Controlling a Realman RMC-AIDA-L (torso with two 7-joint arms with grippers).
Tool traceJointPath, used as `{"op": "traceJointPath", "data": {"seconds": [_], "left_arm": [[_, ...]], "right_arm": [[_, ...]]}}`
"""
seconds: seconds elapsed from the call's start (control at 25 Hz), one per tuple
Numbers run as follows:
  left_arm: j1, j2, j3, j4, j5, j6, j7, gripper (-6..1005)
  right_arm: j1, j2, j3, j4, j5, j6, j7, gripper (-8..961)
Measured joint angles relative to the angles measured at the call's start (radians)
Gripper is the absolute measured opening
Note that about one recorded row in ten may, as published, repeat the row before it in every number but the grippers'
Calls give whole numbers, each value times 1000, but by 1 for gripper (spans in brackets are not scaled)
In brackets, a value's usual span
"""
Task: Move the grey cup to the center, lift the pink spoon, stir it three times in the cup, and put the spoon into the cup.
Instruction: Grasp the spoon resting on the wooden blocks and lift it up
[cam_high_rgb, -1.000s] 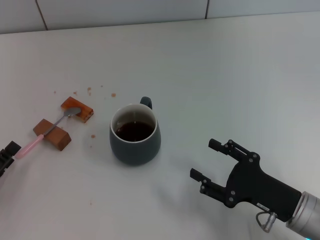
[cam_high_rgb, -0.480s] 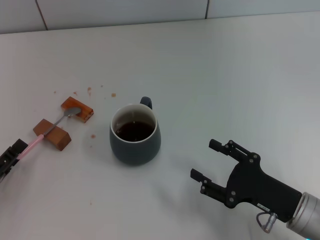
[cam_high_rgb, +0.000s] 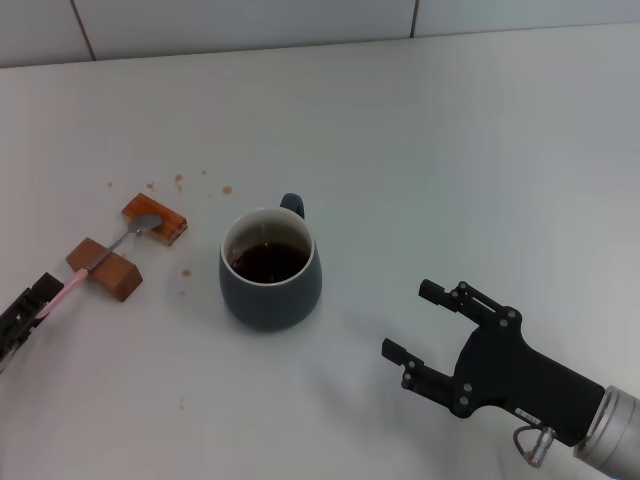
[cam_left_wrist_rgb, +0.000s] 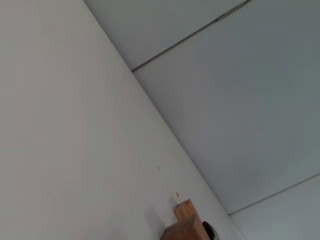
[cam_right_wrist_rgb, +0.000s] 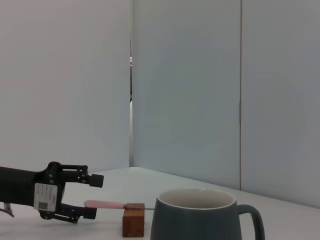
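Observation:
The grey cup (cam_high_rgb: 269, 268) holds dark liquid and stands mid-table, its handle pointing away from me; it also shows in the right wrist view (cam_right_wrist_rgb: 202, 216). The pink spoon (cam_high_rgb: 72, 283) lies across two wooden blocks at the left, its metal bowl (cam_high_rgb: 147, 224) on the far block. My left gripper (cam_high_rgb: 33, 305) is open at the pink handle's end. In the right wrist view the left gripper (cam_right_wrist_rgb: 93, 197) has its fingers apart above and below the handle (cam_right_wrist_rgb: 104, 204). My right gripper (cam_high_rgb: 410, 320) is open and empty to the right of the cup, nearer me.
Two reddish-brown wooden blocks (cam_high_rgb: 104, 268) (cam_high_rgb: 156, 219) carry the spoon; both blocks show in the left wrist view (cam_left_wrist_rgb: 185, 221). Small brown crumbs (cam_high_rgb: 180, 180) lie beyond the blocks. A tiled wall (cam_high_rgb: 250, 20) runs along the table's far edge.
My left gripper has moved in along the pink handle from the left edge, its fingers now around the handle's end. The right arm, cup and spoon have not moved.

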Motion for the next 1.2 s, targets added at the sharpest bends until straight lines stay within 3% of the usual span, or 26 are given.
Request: {"op": "traceJointPath", "data": {"seconds": [1.2], "left_arm": [[-29,0,10,-23,0,-33,-13,719]], "right_arm": [[-3,0,0,-1,0,0,0,758]]}}
